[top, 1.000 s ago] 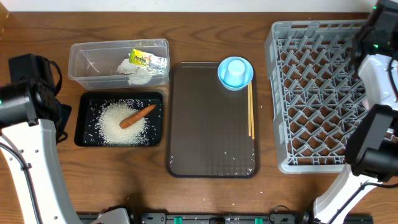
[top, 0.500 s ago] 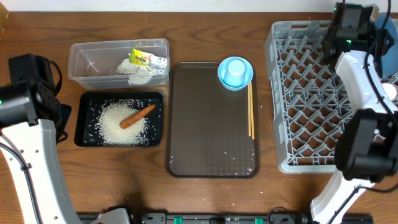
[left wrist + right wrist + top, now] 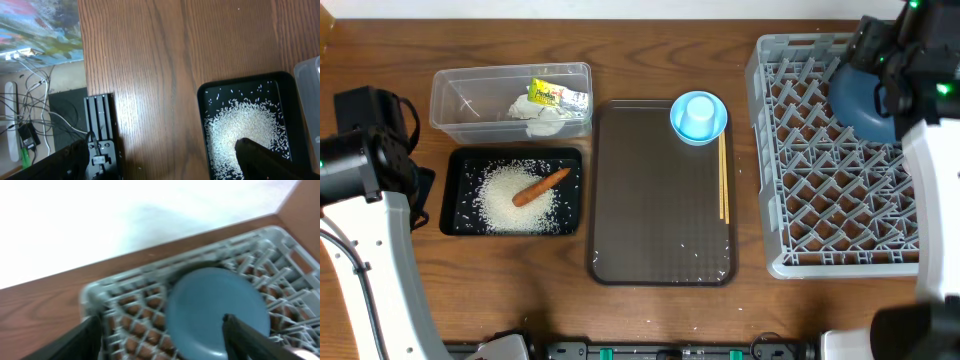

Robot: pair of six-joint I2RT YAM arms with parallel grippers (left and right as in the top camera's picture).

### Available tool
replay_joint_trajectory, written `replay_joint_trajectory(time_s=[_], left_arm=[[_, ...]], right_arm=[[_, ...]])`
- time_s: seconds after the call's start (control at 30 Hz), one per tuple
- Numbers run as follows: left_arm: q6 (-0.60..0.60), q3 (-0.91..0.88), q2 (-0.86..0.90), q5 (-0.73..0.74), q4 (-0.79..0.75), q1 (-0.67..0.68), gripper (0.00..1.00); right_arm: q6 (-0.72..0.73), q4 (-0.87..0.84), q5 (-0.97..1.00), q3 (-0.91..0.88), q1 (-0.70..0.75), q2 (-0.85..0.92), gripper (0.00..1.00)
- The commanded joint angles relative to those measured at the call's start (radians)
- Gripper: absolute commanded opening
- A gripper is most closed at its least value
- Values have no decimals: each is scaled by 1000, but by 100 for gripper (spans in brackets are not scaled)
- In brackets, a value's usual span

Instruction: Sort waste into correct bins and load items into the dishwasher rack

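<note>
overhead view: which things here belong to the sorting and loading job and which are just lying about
Job: rice, carrot, tissue, wrapper, black tray, clear tub, blue bowl, light-blue cup, chopsticks, rack.
Lying about: brown serving tray, cables.

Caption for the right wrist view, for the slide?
Right gripper, jaws open, over the large blue bowl sitting in the grey dishwasher rack.

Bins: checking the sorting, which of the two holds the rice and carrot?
The shallow black tray, with the rice and orange carrot in it. The clear tub holds a crumpled tissue and a wrapper.
</note>
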State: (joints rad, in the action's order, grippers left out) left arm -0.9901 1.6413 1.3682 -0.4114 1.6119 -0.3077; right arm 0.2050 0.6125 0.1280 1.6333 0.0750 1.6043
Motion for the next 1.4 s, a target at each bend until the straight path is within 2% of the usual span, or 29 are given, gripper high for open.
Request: replay_joint_trajectory(time_s=[0.0, 0.23, 0.33, 0.43, 0.7, 0.87, 1.07, 1.27, 1.37], left_arm=[[6, -2, 0, -24, 77, -6, 95], [6, -2, 0, -24, 77, -6, 95], [6, -2, 0, -24, 77, -6, 95], [6, -2, 0, -24, 77, -6, 95], [6, -2, 0, -24, 77, -6, 95], [6, -2, 0, -23, 77, -6, 95], [6, -2, 0, -24, 77, -6, 95], [6, -2, 0, -23, 77, -6, 95], [6, -2, 0, -24, 77, -6, 95]], right_arm=[[79, 37, -156, 9, -60, -84, 97], [95, 136, -634, 9, -150, -180, 99], [93, 137, -748, 5, -201, -173, 99], [60, 143, -666, -2, -283, -140, 99], [61, 116, -219, -4, -488, 91, 99], [145, 79, 13, -4, -526, 276, 99], [216, 34, 28, -4, -515, 435, 99], [213, -12, 22, -4, -517, 487, 99], [218, -29, 30, -4, -519, 499, 95]])
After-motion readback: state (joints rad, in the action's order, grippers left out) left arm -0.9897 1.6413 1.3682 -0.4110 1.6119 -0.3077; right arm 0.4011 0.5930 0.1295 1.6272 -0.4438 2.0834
